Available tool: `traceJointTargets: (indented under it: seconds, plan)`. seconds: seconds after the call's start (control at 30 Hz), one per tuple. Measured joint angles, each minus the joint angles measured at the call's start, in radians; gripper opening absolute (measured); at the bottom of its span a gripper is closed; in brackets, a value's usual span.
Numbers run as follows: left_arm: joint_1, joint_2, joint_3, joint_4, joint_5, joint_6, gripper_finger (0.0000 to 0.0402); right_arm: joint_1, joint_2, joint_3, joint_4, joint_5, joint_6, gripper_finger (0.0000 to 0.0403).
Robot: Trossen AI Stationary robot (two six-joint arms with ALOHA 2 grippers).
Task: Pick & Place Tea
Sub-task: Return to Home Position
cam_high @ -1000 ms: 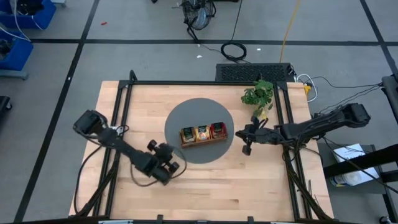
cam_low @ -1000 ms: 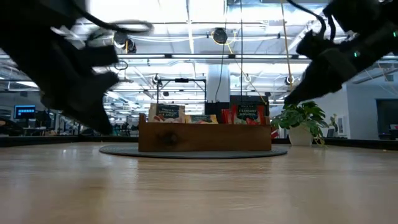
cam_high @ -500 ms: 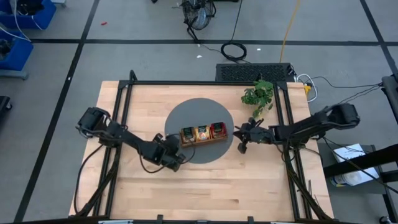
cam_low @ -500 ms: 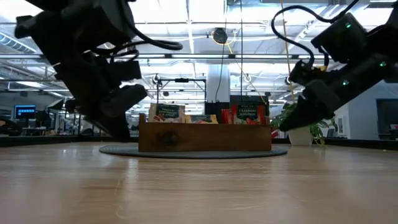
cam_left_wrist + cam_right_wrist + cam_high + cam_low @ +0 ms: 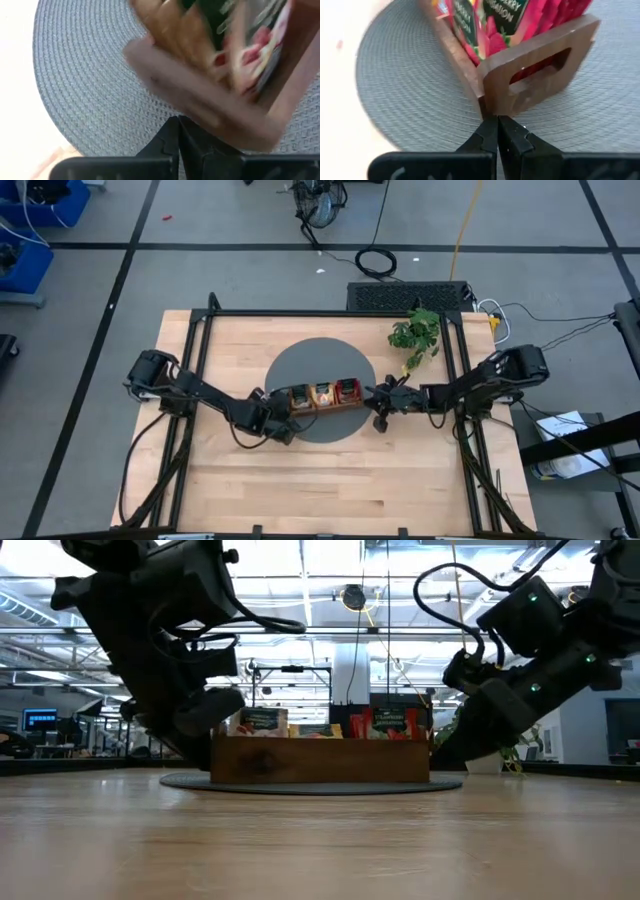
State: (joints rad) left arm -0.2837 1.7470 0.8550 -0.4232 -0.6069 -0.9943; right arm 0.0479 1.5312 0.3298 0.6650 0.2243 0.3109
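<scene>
The tea sachets stand upright in a brown wooden tray (image 5: pixel 322 406) on a round grey mat (image 5: pixel 300 365): green (image 5: pixel 300 396) at the left, orange-yellow (image 5: pixel 325 392) in the middle, red (image 5: pixel 348 389) at the right. My left gripper (image 5: pixel 286 408) is shut at the tray's left end. My right gripper (image 5: pixel 369 398) is shut at the tray's right end, whose wall has a handle slot (image 5: pixel 540 75). Red sachets (image 5: pixel 490 25) show above that wall. The low view shows both grippers low beside the tray (image 5: pixel 320 762). My left gripper has its shut fingertips (image 5: pixel 178 122) against the lower edge of the tray's wooden wall (image 5: pixel 200 127) at the left end, slanting down from the table's left; the tray stands on the mat. My right gripper sets its shut fingertips (image 5: pixel 497 122) against the bottom of the tray's corner (image 5: pixel 485 105) at the right end, slanting down from the table's right. The tray stands flat on the mat.
A green potted plant (image 5: pixel 415 332) stands at the far right of the wooden table (image 5: pixel 330 480). Black frame rails (image 5: pixel 200 360) run along the table's left, right and far sides. Bare wood lies near the front edge.
My left gripper has swung from the near left of the table toward the tray's left end. My right gripper has come down and toward the tray's right end. The tray has slid a little toward the table's left edge, still upright on the mat.
</scene>
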Motion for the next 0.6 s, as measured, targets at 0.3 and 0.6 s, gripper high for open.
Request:
traceJointTargets:
  seconds: [0.3,0.6]
  plan:
    - [0.015,0.000,-0.001,-0.002,0.004,0.016,0.0004,0.031,0.009,0.013,0.011,-0.043,0.004,0.0001]
    - [0.015,0.000,-0.001,-0.001,0.005,0.029,0.0007,0.045,0.009,0.014,0.009,-0.047,-0.006,0.0000]
